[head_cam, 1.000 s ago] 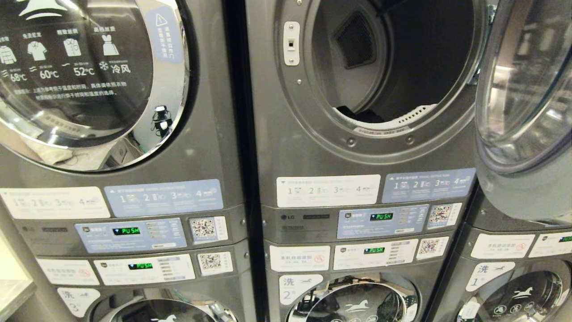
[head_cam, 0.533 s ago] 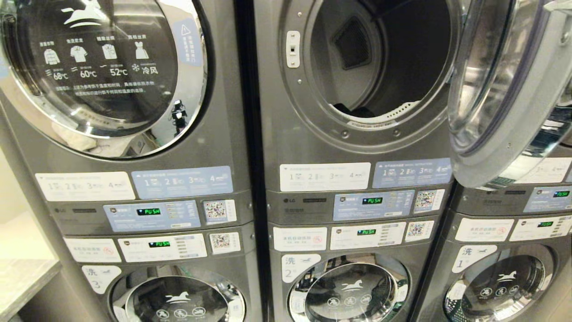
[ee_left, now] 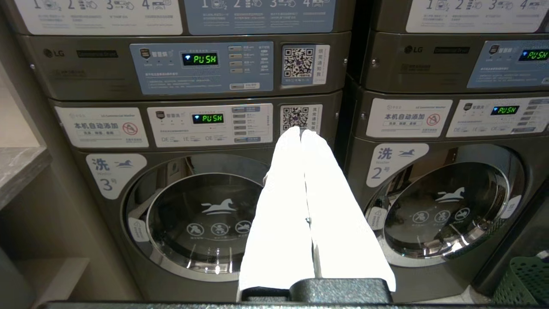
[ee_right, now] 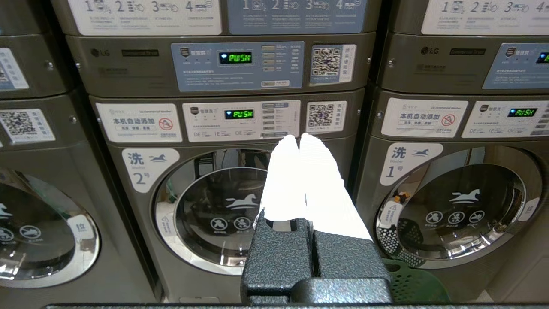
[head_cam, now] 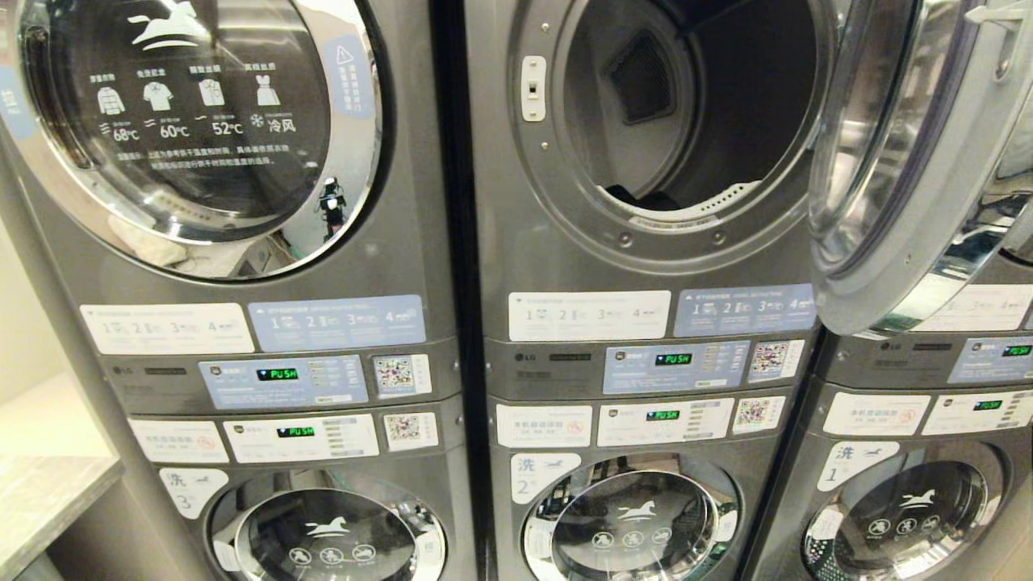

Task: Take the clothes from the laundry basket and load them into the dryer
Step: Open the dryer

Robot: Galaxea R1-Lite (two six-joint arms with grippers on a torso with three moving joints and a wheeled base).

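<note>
The middle dryer (head_cam: pixel 670 250) stands open, its round door (head_cam: pixel 888 202) swung out to the right. A dark piece of clothes (head_cam: pixel 641 196) lies low at the front of its drum. A corner of the green laundry basket (ee_left: pixel 525 279) shows on the floor before the washers, and its rim (ee_right: pixel 416 283) also appears in the right wrist view; what it holds is hidden. My left gripper (ee_left: pixel 300 131) is shut and empty, level with the lower washers. My right gripper (ee_right: pixel 299 136) is likewise shut and empty. Neither arm is in the head view.
A closed dryer (head_cam: pixel 194 129) is on the left. Three closed washers (head_cam: pixel 629 524) fill the lower row. The open door juts out in front of the right-hand machine. A grey counter (head_cam: pixel 40 492) sits at the far left.
The whole head view has shifted: the machines look smaller and more of the lower washers shows, so the camera has drawn back. Nothing in the scene itself has moved.
</note>
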